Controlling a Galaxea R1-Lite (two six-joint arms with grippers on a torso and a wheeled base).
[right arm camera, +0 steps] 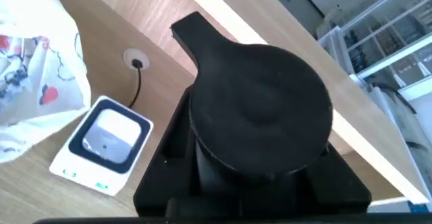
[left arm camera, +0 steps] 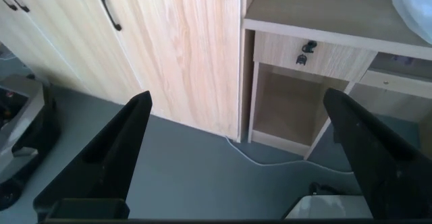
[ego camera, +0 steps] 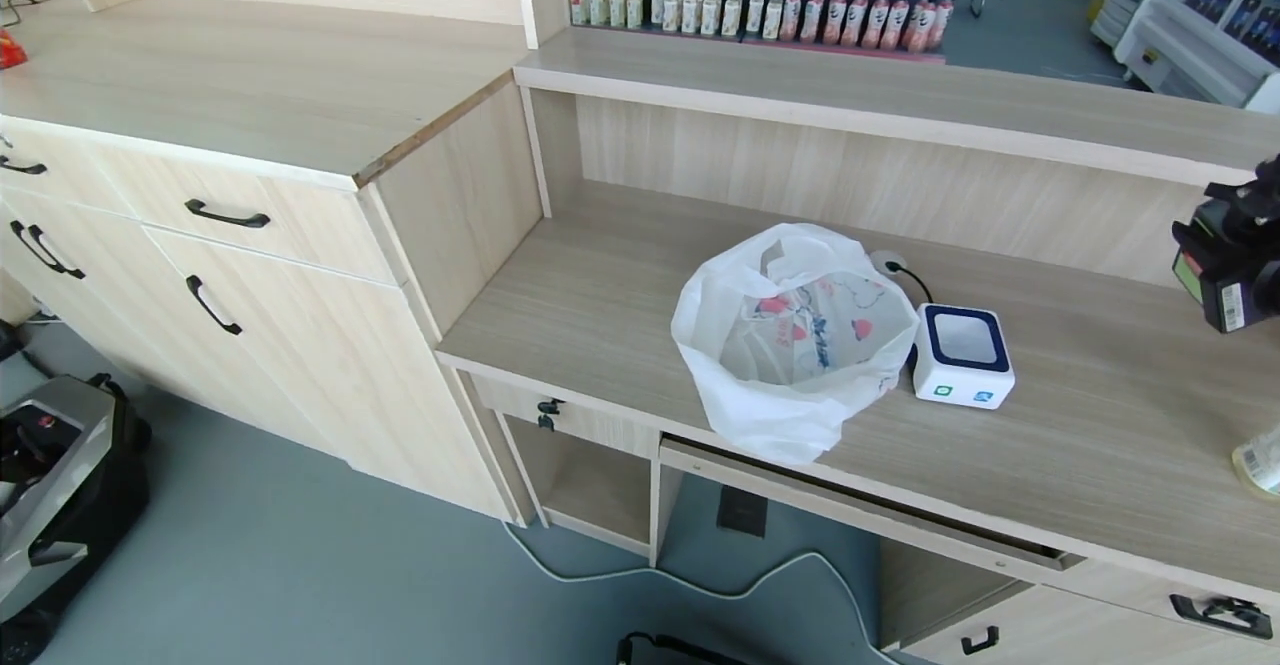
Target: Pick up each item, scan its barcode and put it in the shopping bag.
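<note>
Counter [ego camera: 600, 315] of pale wood was logged in the head view. On it the shopping bag [ego camera: 790, 345], white plastic, was seen standing with its mouth open upward and printed packaging inside. The scanner [ego camera: 962, 355], a white box with a dark-framed window, was noted just beside the bag at its 3 o'clock. A cable [ego camera: 915, 285] was traced from the scanner to a grommet [ego camera: 888, 263] at its 11 o'clock. At the 3 o'clock edge the right gripper [ego camera: 1255, 275] was observed raised over the counter, closed on a black item [ego camera: 1215, 245] bearing a barcode label, well apart from the scanner. A clear bottle [ego camera: 1262, 460] was recorded on the counter at the scanner's 4 o'clock, cut off by the edge.

In the left wrist view the left gripper [left arm camera: 237, 96] was found with jaws wide apart and nothing between them, held high over the grey floor [left arm camera: 202, 163] before a cabinet [left arm camera: 182, 55].

In the right wrist view the black item [right arm camera: 260, 109] was seen close up, round-topped, above the counter; the scanner [right arm camera: 108, 140] and the bag [right arm camera: 40, 69] lay beyond it, side by side.
</note>
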